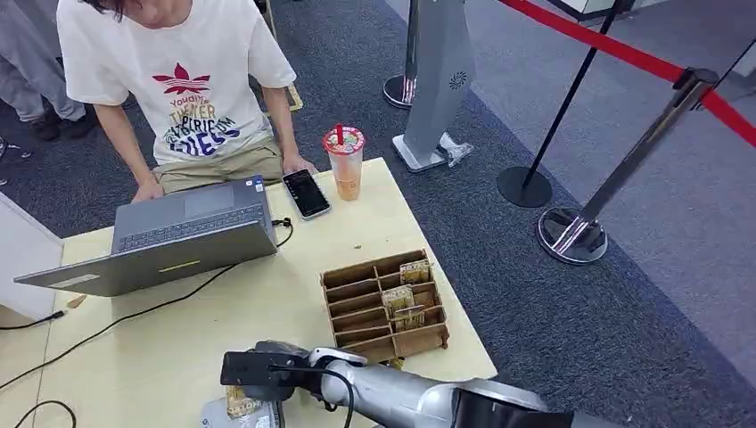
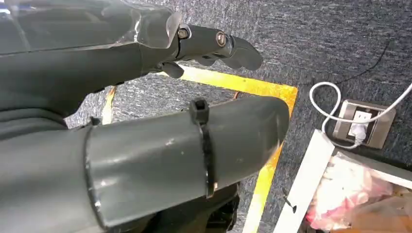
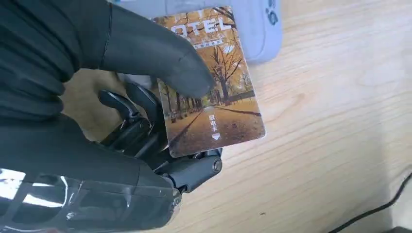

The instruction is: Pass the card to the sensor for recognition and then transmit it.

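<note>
Right hand (image 3: 160, 111) (rubbery), glossy card (image 3: 214, 92)

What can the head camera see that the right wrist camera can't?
Head view alone: a person, laptop, phone, drink cup and wooden card box. Right wrist view alone: the card's autumn-tree picture and printing, pinched by the right robot hand over a grey sensor. Both: the wooden table, card and right robot hand.

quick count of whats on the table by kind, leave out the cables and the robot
laptop: 1
phone: 1
drink cup: 1
wooden card rack: 1
grey sensor pad: 1
card held over the table by the right robot hand: 1
total: 6, not counting the cards in the rack
</note>
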Action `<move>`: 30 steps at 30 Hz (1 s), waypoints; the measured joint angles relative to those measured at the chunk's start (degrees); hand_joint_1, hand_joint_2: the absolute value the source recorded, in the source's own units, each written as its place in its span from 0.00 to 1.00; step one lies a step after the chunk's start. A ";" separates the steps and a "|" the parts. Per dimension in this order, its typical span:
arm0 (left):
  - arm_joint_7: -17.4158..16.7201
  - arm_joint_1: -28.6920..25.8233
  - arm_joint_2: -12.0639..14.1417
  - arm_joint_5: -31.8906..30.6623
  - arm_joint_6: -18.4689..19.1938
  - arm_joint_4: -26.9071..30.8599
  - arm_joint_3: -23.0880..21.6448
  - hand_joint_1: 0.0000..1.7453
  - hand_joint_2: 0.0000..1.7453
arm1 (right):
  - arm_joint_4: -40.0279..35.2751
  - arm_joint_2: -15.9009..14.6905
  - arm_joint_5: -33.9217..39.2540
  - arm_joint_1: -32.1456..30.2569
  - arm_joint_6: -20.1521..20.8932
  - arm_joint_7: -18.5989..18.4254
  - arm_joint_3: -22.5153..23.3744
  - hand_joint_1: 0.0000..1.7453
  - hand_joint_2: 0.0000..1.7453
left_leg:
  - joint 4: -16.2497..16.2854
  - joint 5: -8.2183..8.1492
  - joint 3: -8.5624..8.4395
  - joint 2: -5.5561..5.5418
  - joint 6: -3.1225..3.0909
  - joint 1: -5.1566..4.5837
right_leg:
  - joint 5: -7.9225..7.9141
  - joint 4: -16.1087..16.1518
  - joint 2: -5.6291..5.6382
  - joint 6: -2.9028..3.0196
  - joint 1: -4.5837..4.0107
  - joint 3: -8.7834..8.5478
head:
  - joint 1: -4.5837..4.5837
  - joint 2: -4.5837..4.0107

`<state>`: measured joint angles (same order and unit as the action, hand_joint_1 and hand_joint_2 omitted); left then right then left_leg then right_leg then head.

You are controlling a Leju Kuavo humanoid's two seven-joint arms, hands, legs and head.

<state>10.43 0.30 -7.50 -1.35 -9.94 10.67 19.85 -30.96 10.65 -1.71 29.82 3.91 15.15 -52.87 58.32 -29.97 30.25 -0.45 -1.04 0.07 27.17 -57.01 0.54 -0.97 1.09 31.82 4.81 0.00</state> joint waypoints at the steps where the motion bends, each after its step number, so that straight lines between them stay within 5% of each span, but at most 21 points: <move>1: 0.02 -0.04 0.02 0.07 0.02 0.00 0.00 0.00 0.00 | -0.75 -0.20 0.27 -0.26 0.04 0.07 0.00 1.00 1.00 | 0.00 0.00 0.00 0.00 0.00 0.00 | 0.00 0.00 0.00 0.00 0.00 0.00 | 0.00 0.00; 14: 1.07 -0.23 0.00 1.86 0.04 0.00 0.20 0.00 0.00 | -25.04 -8.48 6.14 -3.96 0.55 -0.98 2.01 1.00 1.00 | 0.00 0.00 0.02 -0.01 0.00 -0.01 | 0.00 0.02 0.00 0.00 0.01 0.02 | 0.00 0.00; 21: 1.11 -0.21 -0.02 1.88 0.00 0.00 0.22 0.00 0.00 | -30.59 -10.38 6.30 -4.52 0.44 -1.18 2.49 1.00 1.00 | 0.00 0.00 0.02 0.00 0.00 0.00 | 0.00 0.00 0.00 0.00 0.00 0.02 | -0.02 0.00; 30: 1.70 -0.38 -0.22 1.77 0.00 0.00 0.24 0.00 0.00 | -44.49 -13.07 6.32 -6.27 -5.16 1.16 8.73 1.00 1.00 | 0.00 0.00 0.04 -0.01 0.00 -0.02 | -0.01 0.00 -0.01 -0.01 0.01 0.03 | 0.00 0.00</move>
<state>12.13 -0.08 -7.72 0.41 -9.94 10.67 20.09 -75.46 -2.43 4.61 23.55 -1.25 16.31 -44.15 58.32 -29.97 30.29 -0.46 -1.04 0.05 27.17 -57.01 0.54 -0.98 1.10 31.84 4.81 0.00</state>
